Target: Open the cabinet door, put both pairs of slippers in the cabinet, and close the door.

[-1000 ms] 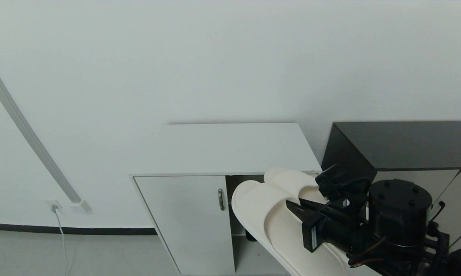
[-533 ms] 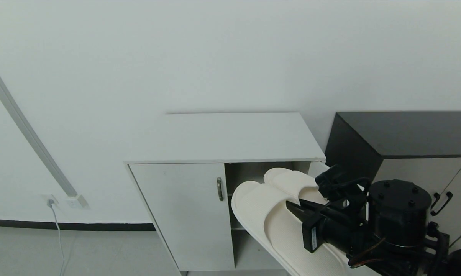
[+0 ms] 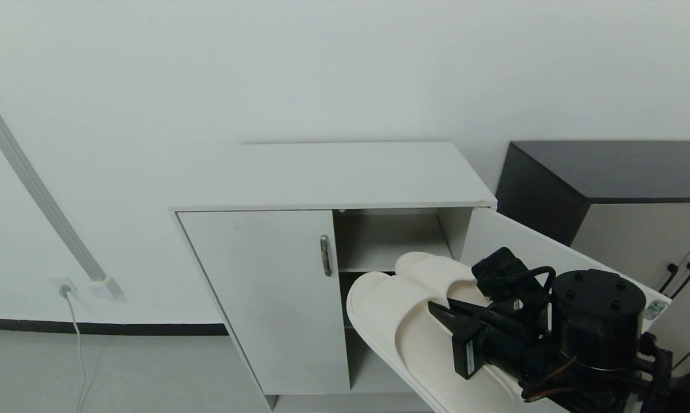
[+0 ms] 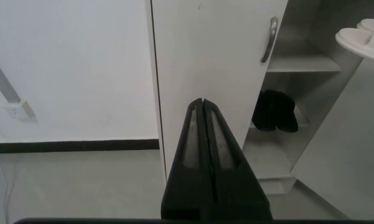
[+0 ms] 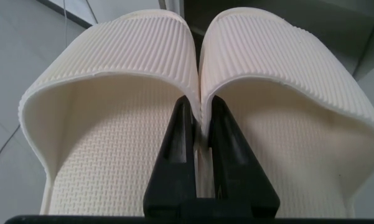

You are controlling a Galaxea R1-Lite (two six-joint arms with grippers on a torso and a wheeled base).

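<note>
The head camera looked forward and down from well back at the cabinet (image 3: 350,172), the slippers (image 3: 379,312) close at 5 o'clock. The left wrist camera faced along the left claw (image 4: 203,104) toward the same cabinet's handle (image 4: 271,38) and shelves (image 4: 302,62). The right wrist camera sat close behind the right claw (image 5: 201,106), sharing the slippers.

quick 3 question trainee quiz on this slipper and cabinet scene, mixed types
1. True or false: the right gripper is shut on a pair of cream slippers.
2. Which door of the cabinet stands open? A the left door; B the right door; C both.
3. Fill in: the left gripper, holding nothing, is ___ (open or shut).
Key: 1 true; 2 B; 3 shut.
</note>
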